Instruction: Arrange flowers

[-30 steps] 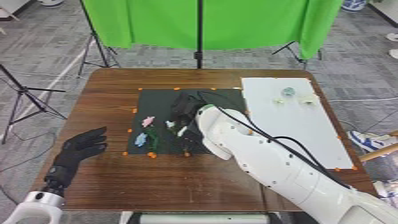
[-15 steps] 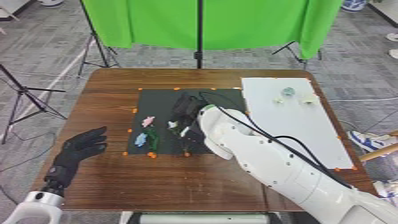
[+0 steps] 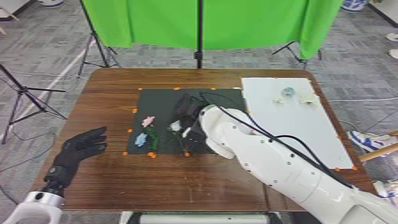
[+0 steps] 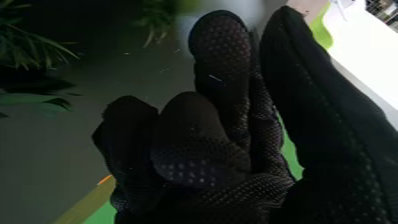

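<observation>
Right hand (image 4: pixel 200 150) — fingers curled, close together, thumb lying in near them; can't tell if anything is between. In the head view it's over the dark mat (image 3: pixel 160 100), a white flower (image 3: pixel 175 125) right beside it, contact unclear. Wrist view: spiky greenery (image 4: pixel 27 42) and a dark green leaf (image 4: pixel 31 98) near the fingers, apart from them.

Left hand (image 3: pixel 84 143) — relaxed and open, fingers a bit spread, nothing held, over the brown table (image 3: pixel 115 175) left of the mat.

Pink flower (image 3: pixel 148 121) and blue flower (image 3: pixel 140 139) on the mat's left part, pink farther from the robot, green stems just right of blue. Pale bluish flower (image 3: pixel 288 92) and pale yellow flower (image 3: pixel 308 102) on the far part of the white board (image 3: pixel 311 142).

Edges: board just right of mat, right arm crossing mat's right edge and board's near left part. Brown wood between left hand and mat; strip of wood beyond mat, wider stretch on the near side. Orange marks along mat and board edges.
</observation>
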Action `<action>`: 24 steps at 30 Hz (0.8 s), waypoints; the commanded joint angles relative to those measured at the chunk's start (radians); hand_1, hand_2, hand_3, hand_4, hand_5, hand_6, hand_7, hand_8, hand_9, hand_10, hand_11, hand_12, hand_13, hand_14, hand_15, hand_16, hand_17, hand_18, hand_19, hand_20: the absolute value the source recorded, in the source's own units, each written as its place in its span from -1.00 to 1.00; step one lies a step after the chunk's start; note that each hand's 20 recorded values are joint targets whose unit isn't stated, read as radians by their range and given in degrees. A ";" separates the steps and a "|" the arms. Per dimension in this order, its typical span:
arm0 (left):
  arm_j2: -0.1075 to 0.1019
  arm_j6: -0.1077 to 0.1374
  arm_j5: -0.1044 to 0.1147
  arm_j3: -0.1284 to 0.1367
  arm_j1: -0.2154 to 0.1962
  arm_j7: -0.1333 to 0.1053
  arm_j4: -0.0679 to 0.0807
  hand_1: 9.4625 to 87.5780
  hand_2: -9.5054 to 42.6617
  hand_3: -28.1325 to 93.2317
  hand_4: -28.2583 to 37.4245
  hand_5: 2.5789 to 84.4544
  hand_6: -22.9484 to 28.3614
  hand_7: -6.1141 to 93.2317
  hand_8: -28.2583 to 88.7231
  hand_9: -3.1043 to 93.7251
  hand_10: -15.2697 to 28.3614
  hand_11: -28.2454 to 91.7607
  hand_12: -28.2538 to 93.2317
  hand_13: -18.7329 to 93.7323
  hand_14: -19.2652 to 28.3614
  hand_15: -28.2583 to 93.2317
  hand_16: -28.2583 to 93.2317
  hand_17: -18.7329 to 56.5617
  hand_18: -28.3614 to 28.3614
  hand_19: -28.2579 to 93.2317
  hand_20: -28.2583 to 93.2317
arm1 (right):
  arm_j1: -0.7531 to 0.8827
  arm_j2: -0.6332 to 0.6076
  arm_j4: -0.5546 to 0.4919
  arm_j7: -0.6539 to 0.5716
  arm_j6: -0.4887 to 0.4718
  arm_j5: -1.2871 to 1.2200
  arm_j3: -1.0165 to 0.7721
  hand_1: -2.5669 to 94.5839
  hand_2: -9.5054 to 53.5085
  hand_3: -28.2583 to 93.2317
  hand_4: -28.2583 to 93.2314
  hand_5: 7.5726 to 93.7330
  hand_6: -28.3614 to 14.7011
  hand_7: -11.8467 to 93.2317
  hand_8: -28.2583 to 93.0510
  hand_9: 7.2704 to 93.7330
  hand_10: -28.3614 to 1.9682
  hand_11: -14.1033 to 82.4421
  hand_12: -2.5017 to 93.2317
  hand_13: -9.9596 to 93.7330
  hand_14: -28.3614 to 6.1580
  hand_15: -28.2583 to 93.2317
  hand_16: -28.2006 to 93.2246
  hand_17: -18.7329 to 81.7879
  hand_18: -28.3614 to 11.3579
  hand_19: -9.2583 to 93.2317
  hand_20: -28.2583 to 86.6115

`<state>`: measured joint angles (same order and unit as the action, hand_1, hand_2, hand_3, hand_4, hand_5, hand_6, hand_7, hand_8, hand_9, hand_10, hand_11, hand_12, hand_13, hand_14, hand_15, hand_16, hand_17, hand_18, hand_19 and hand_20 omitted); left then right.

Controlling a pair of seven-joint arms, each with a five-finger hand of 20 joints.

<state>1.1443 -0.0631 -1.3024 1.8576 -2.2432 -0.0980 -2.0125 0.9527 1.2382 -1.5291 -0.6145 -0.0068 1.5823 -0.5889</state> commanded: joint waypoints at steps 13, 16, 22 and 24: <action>0.017 -0.001 0.000 0.012 -0.028 0.005 -0.009 -0.27 -0.81 0.59 -0.24 -0.04 -0.03 -0.63 -0.63 -0.13 0.26 -0.21 -0.31 -0.05 0.56 -0.11 -0.49 -0.42 0.56 0.04 0.08 | 0.005 -0.189 -0.237 0.115 0.080 0.179 -0.205 0.00 -1.00 0.51 -0.77 0.39 0.31 -0.45 -0.47 0.65 0.03 0.06 -0.26 0.84 0.40 0.56 0.10 0.49 -0.53 1.00 0.60; 0.017 -0.001 0.000 0.018 -0.035 0.007 -0.012 -0.27 -0.82 0.59 -0.24 -0.04 -0.03 -0.62 -0.63 -0.12 0.26 -0.21 -0.32 -0.05 0.56 -0.10 -0.49 -0.42 0.55 0.04 0.07 | 0.027 -0.250 -0.278 0.080 0.052 0.359 -0.275 -0.09 -1.00 0.55 -0.77 0.38 0.30 -0.45 -0.62 0.60 -0.05 -0.01 -0.29 0.79 0.34 0.57 0.09 0.44 -0.54 1.00 0.57; 0.017 0.001 0.001 0.024 -0.045 0.011 -0.017 -0.26 -0.82 0.59 -0.24 -0.04 -0.03 -0.62 -0.63 -0.13 0.26 -0.21 -0.32 -0.05 0.56 -0.11 -0.49 -0.42 0.56 0.04 0.07 | 0.091 -0.316 -0.278 -0.012 -0.221 0.483 -0.409 -0.27 -0.96 0.51 -0.74 0.30 0.23 -0.51 -0.65 0.49 -0.24 -0.17 -0.32 0.70 0.17 0.55 0.09 0.32 -0.65 1.00 0.49; 0.016 0.000 0.001 0.022 -0.040 0.014 -0.015 -0.26 -0.82 0.59 -0.24 -0.04 -0.03 -0.62 -0.63 -0.13 0.26 -0.21 -0.31 -0.05 0.56 -0.11 -0.50 -0.42 0.56 0.04 0.07 | 0.105 -0.329 -0.247 -0.028 -0.254 0.508 -0.414 -0.28 -0.95 0.50 -0.74 0.28 0.21 -0.52 -0.65 0.47 -0.27 -0.20 -0.33 0.68 0.12 0.55 0.09 0.30 -0.67 1.00 0.48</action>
<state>1.1530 -0.0625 -1.3025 1.8745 -2.2665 -0.0973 -2.0240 1.0196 1.0089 -1.8449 -0.5562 -0.0514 2.0639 -0.9273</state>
